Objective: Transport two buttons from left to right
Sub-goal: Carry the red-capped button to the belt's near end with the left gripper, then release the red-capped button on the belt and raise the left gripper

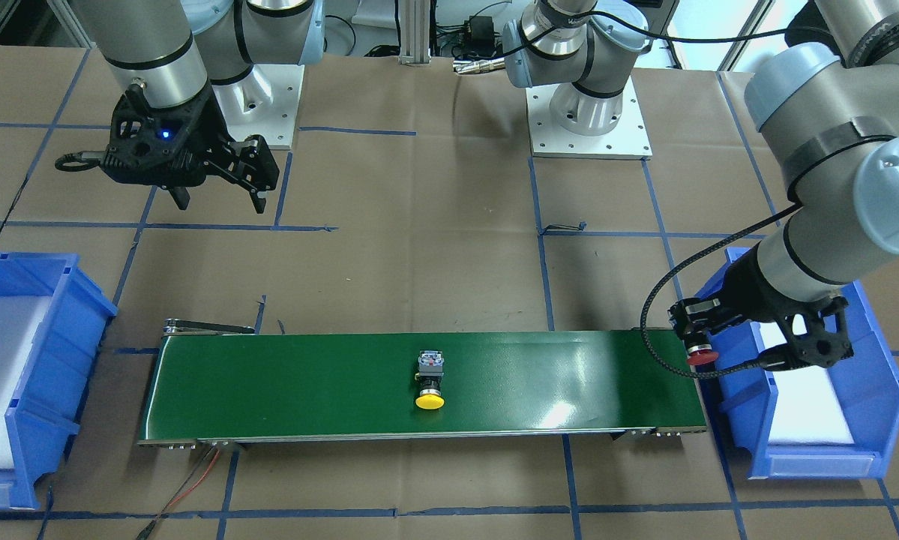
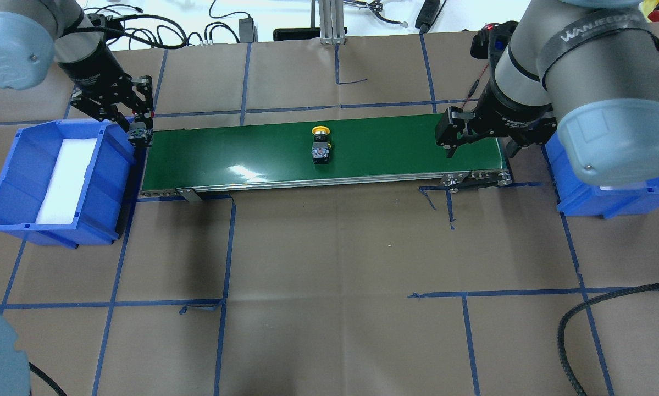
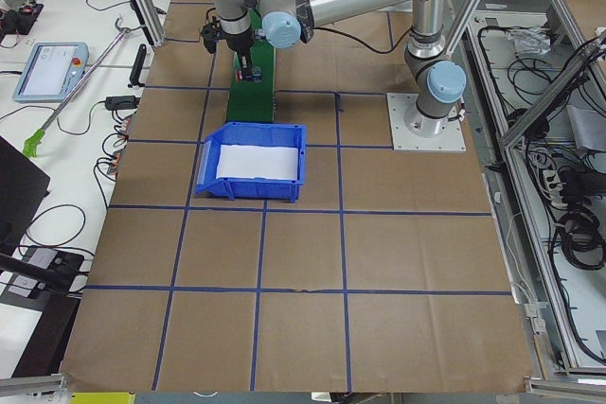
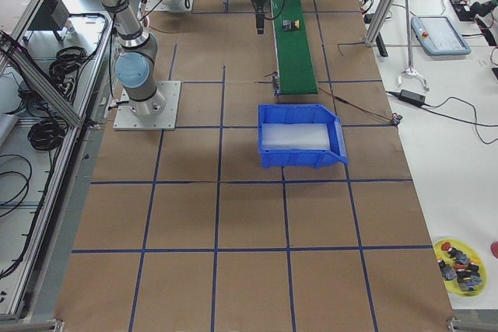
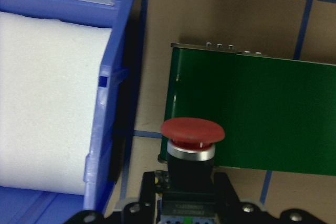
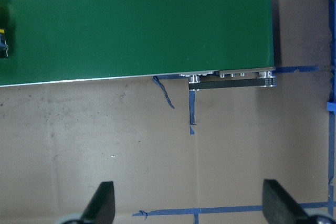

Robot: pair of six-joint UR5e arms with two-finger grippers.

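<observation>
The yellow-capped button (image 1: 430, 390) lies on its side mid-belt on the green conveyor (image 1: 307, 382); it also shows in the overhead view (image 2: 321, 144). My left gripper (image 1: 695, 334) is shut on the red-capped button (image 1: 701, 357) and holds it just above the belt's left end, beside the blue bin. In the left wrist view the red button (image 5: 192, 129) sits between the fingers (image 5: 149, 190), cap pointing forward. My right gripper (image 2: 480, 149) is open and empty above the table beside the belt's right end, on the robot's side.
A blue bin with a white foam liner (image 2: 10, 181) stands at the belt's left end. A second blue bin (image 2: 576, 198) stands at the right end, partly hidden by my right arm. Brown paper with blue tape lines covers the table.
</observation>
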